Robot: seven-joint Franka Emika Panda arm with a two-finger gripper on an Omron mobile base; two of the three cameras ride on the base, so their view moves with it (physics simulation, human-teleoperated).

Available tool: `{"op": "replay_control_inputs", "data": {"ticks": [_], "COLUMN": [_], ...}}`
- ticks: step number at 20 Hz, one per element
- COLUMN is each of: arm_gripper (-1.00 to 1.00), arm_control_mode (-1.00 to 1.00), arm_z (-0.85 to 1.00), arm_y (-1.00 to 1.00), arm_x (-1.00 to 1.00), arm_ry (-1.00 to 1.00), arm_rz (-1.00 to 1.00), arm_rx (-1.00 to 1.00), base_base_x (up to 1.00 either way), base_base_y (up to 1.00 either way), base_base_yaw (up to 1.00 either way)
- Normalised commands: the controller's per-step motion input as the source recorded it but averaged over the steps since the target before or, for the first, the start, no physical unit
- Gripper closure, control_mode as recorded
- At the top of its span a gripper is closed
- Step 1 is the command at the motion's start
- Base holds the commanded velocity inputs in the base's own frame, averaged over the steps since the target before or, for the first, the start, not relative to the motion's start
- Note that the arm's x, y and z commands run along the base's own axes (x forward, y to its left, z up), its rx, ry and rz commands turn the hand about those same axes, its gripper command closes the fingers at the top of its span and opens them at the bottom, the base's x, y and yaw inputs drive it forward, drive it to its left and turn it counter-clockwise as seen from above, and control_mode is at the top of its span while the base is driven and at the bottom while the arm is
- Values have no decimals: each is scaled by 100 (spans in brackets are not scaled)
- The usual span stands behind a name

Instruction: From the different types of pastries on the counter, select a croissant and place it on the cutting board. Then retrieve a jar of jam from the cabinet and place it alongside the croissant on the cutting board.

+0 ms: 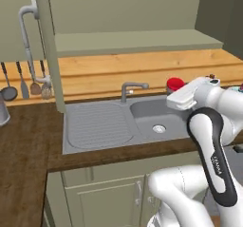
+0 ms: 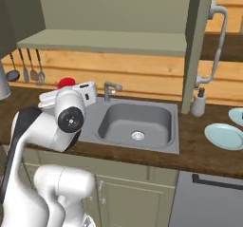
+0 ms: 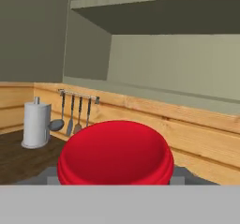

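Note:
The jar of jam (image 3: 115, 153) fills the bottom of the hand view with its red lid, which hides my fingertips. My gripper (image 1: 178, 93) is shut on the jar and holds it in the air above the grey steel sink (image 1: 102, 126), near the faucet (image 1: 131, 88). From the right base view the red lid (image 2: 66, 82) peeks out behind my hand. The olive-grey cabinet (image 1: 137, 43) stands open, its door (image 1: 48, 45) edge-on with the curved grey handle (image 1: 26, 29). The dark wood counter (image 1: 23, 140) surrounds the sink. The croissant and the cutting board are out of view.
Two light blue plates (image 2: 225, 136) and a soap bottle (image 2: 198, 102) sit on the counter right of the sink. Kitchen utensils (image 1: 23, 81) hang on a rail on the wooden back wall, beside a paper towel roll (image 3: 36, 123). The open cabinet door (image 2: 194, 45) juts out over the counter.

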Motion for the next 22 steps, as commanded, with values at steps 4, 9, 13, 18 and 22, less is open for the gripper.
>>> {"op": "replay_control_inputs", "data": {"ticks": [4, 9, 13, 18, 22], "arm_gripper": [100, 100, 100, 100, 100], "arm_control_mode": [100, 100, 100, 100, 100], "arm_z": [0, 0, 0, 0, 0], "arm_y": [0, 0, 0, 0, 0], "arm_x": [0, 0, 0, 0, 0], "arm_ry": [0, 0, 0, 0, 0], "arm_rz": [0, 0, 0, 0, 0], "arm_rx": [0, 0, 0, 0, 0], "base_base_x": [-79, -19, -24, -38, 6], "base_base_y": [-62, -100, -100, -100, -100], "base_base_yaw": [-4, -9, -4, -3, -3]}}
